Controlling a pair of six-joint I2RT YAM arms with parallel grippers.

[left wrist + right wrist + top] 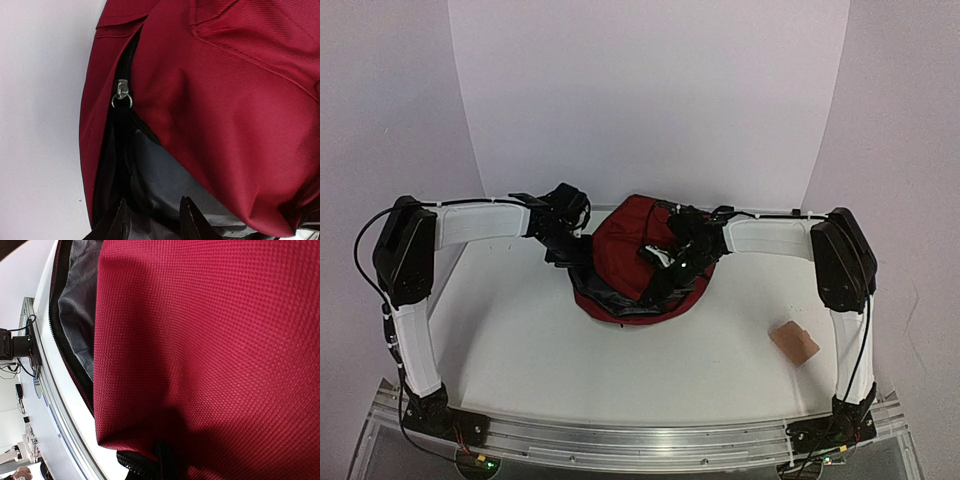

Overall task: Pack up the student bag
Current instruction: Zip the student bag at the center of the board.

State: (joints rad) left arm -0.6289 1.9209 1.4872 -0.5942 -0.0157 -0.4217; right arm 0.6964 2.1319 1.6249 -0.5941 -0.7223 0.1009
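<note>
Between the parted fingers of the left gripper (152, 222) lies smooth grey lining (160, 175), a metal ring zip pull (122, 94) beyond. The right gripper (157, 462) pinches shut on coarse red weave of the domed student bag (620, 250), on the bench (520, 340) between both.

bag (625, 255): no lettering to read; plain red cloth
zip pull (121, 94): no legible mark
tan block (793, 342): too small to read anything
</note>
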